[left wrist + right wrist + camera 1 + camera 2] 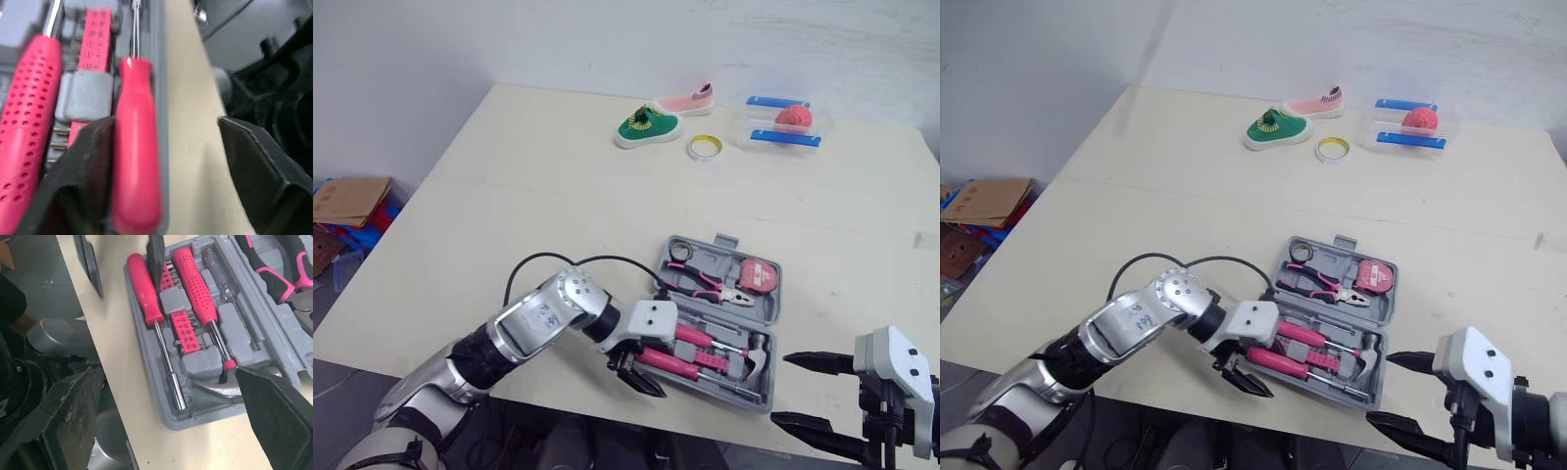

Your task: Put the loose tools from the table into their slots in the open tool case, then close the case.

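Left eye view: cream table [509,206], with the open grey tool case [767,315] lying near its front edge, lid half flat on the far side and tray half nearest the robot. Every tool I can make out sits in the case.

Left gripper [641,380] is low at the tray's near left corner. Fingers are spread wide. One finger [83,171] rests against the handle of the pink screwdriver [144,289]; the other hangs over the table just short of its edge. Nothing is pinched. Reading: the screwdriver lies in the outermost slot, and the gripper is placed to seat or release it there.

Right gripper [808,392] hovers off the table's front edge, just beside the case's right end, fingers spread and empty. It is probably parked clear of the tray.

Hammer [193,279] lies in the next slot, pink grip parallel to the screwdriver, with the bit holder [185,330] between them. Pliers [705,284] and tape measure [759,276] sit in the lid half.

Judgement: loading looks nearly done; closing the lid remains.
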You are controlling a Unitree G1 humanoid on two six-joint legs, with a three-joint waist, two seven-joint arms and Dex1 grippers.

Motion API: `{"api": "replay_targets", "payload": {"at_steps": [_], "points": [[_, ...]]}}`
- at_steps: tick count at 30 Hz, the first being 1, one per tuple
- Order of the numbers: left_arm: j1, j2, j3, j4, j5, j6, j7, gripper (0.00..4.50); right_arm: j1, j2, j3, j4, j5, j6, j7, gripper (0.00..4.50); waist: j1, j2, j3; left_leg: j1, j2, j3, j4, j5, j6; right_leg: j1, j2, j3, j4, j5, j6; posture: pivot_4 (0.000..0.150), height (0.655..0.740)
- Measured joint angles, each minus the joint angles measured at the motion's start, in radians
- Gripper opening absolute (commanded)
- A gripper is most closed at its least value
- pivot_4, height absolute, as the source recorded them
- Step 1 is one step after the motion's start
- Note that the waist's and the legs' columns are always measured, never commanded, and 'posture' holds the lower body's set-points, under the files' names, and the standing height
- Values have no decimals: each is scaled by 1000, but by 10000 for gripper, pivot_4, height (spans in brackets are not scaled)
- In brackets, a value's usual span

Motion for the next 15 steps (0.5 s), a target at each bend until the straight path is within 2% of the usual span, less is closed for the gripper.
{"api": "replay_targets", "payload": {"at_steps": [2,7,10,15], "points": [[25,8,53,3,-13,-55,-20,23040,-2,0,1,1,0,0,0,45000,2,1,-1,1,-1,0,0,0,0,0,-1,0,1,0,0,1500,7304],[99,-96,79,75,-21,-230,-36,114,-24,-5,24,3,-2,-3,-3,45000,6,0,-1,-1,-2,0,1,-1,1,0,-2,-1,0,1,1,1500,7304],[102,-110,77,141,16,-305,-41,114,-34,-6,39,4,-2,-2,-6,45000,5,0,-1,-1,-2,0,1,-1,1,0,-1,0,0,1,1,1500,7304],[90,-147,46,200,74,-315,-33,114,-47,-6,50,9,-4,-2,-15,45000,3,0,-1,0,-2,0,2,-1,1,0,-1,0,1,1,1,1500,7304]]}}
